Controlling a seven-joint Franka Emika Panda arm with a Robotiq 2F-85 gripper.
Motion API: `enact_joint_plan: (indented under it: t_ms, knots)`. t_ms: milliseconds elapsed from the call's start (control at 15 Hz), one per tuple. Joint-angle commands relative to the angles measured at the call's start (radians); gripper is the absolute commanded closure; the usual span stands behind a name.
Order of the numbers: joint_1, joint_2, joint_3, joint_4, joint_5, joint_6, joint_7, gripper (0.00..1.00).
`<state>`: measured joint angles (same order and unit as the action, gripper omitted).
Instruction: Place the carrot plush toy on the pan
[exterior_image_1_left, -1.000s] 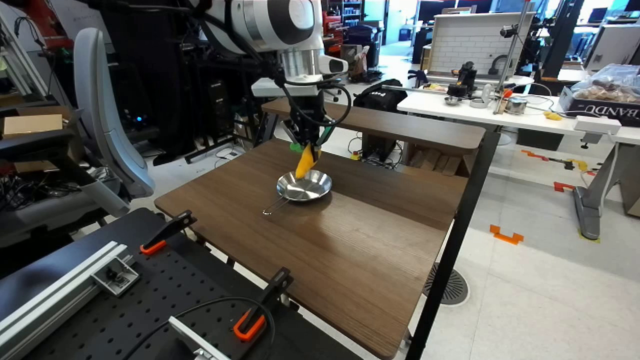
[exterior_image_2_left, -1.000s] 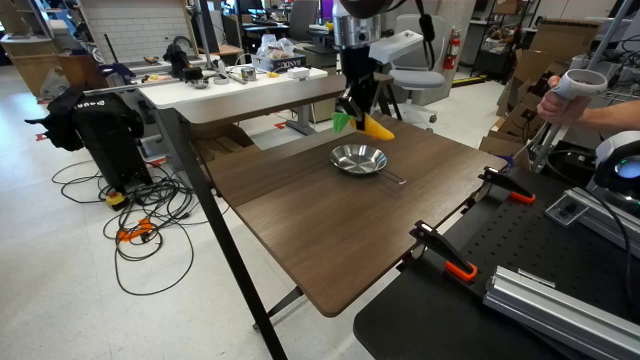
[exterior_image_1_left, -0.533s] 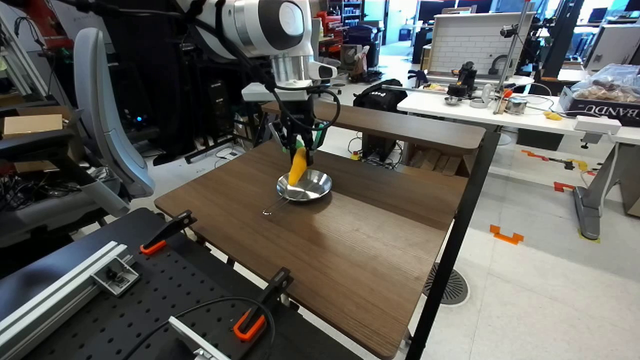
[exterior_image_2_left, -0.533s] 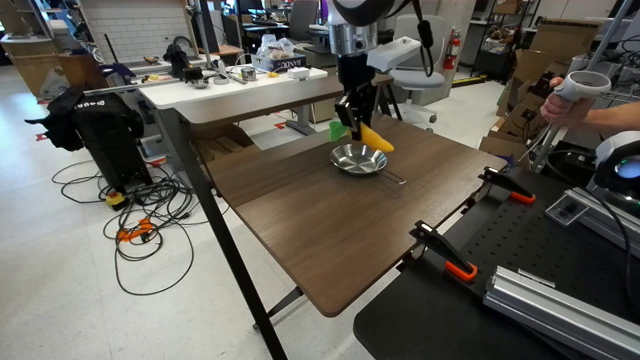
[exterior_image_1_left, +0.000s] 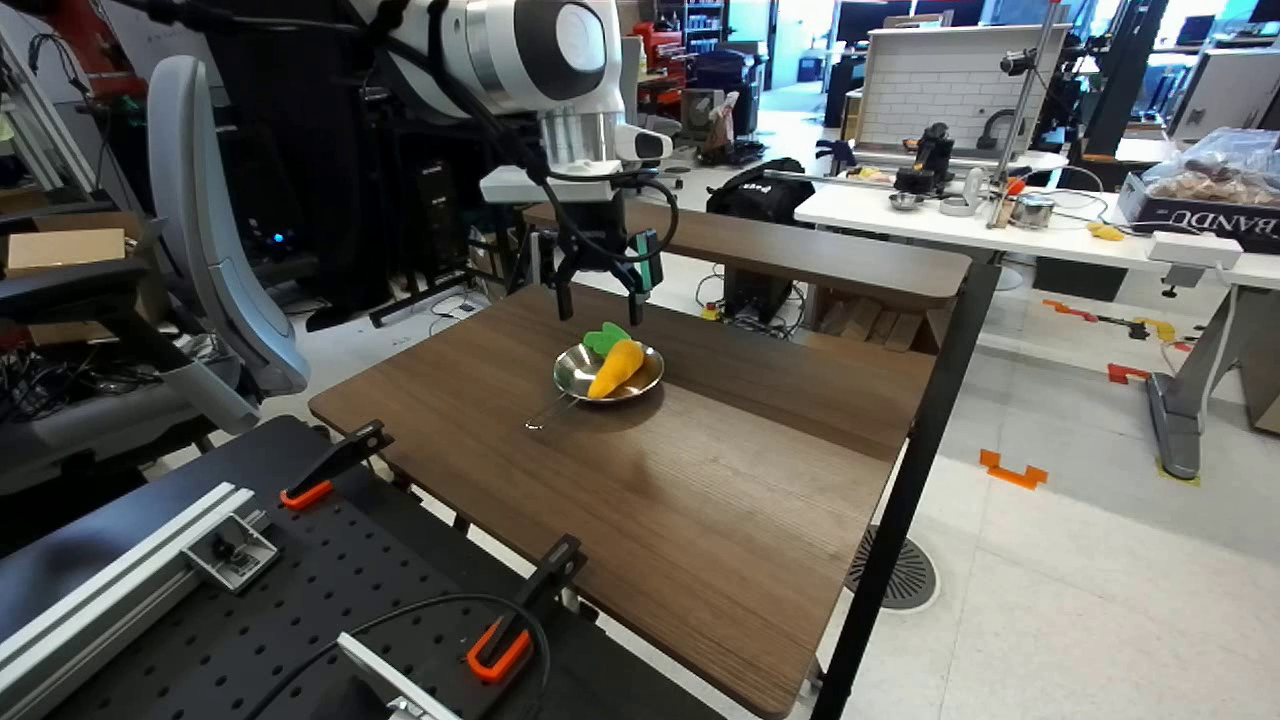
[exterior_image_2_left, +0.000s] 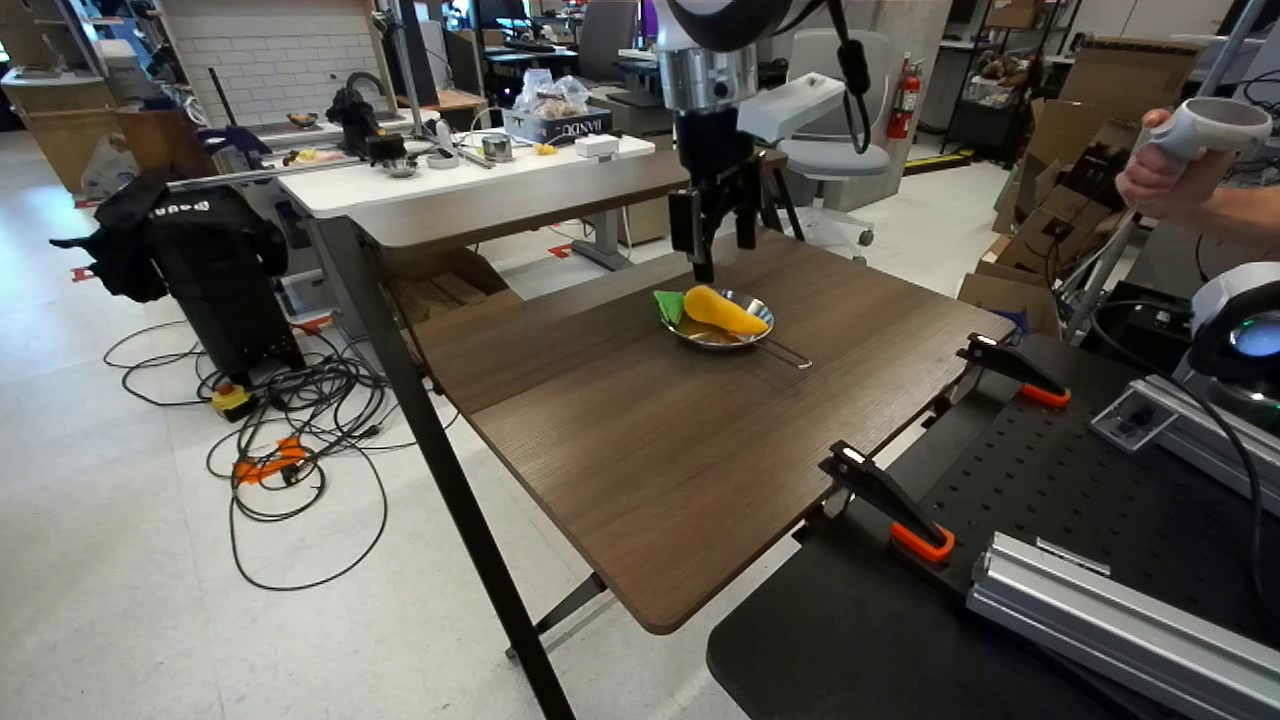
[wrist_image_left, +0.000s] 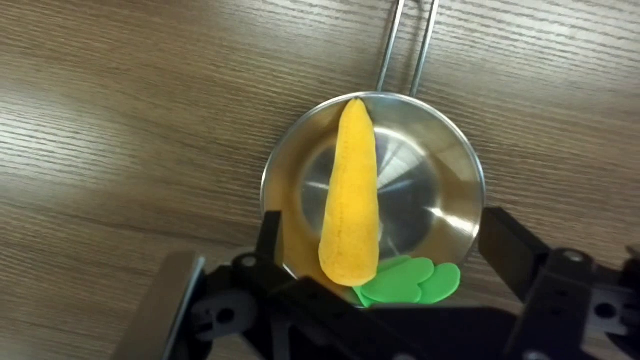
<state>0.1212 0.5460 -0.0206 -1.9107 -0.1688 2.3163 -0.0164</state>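
The carrot plush toy (exterior_image_1_left: 617, 370) (exterior_image_2_left: 722, 312) lies in the pan (exterior_image_1_left: 648, 372) in both exterior views. In the wrist view its orange body (wrist_image_left: 352, 200) rests across the left half of the silver pan (wrist_image_left: 415, 200), tip toward the wire handle (wrist_image_left: 421, 55). The green leaves (wrist_image_left: 400, 282) lie over the rim nearest my gripper. Above the toy and clear of it, my gripper (exterior_image_1_left: 601, 309) (exterior_image_2_left: 725, 256) (wrist_image_left: 382, 230) stands wide open, holding nothing. Its fingers (wrist_image_left: 270, 237) spread to either side of the toy.
The pan stands on a brown wooden table (exterior_image_1_left: 700, 500) with a raised shelf (exterior_image_1_left: 800, 245) along its back. Black clamps with orange pads (exterior_image_2_left: 890, 500) grip the edge of a dark perforated platform (exterior_image_2_left: 1050, 480). A person's hand (exterior_image_2_left: 1170, 180) holds a white controller off to the side.
The gripper moved slightly sideways over the pan with the carrot, then opened. The toy dropped out of the fingers and now lies in the pan.
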Motion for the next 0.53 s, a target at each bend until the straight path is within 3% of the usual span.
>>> enact_joint_plan:
  t_ms: [0, 333, 400, 467]
  knots:
    - [-0.004, -0.078, 0.009, -0.041, -0.012, -0.037, 0.012, 0.0]
    - [-0.011, -0.159, 0.01, -0.064, -0.001, -0.088, 0.026, 0.0]
    - [-0.014, -0.095, 0.014, -0.024, -0.007, -0.053, 0.011, 0.0]
    - [-0.015, -0.111, 0.014, -0.029, -0.007, -0.066, 0.014, 0.0]
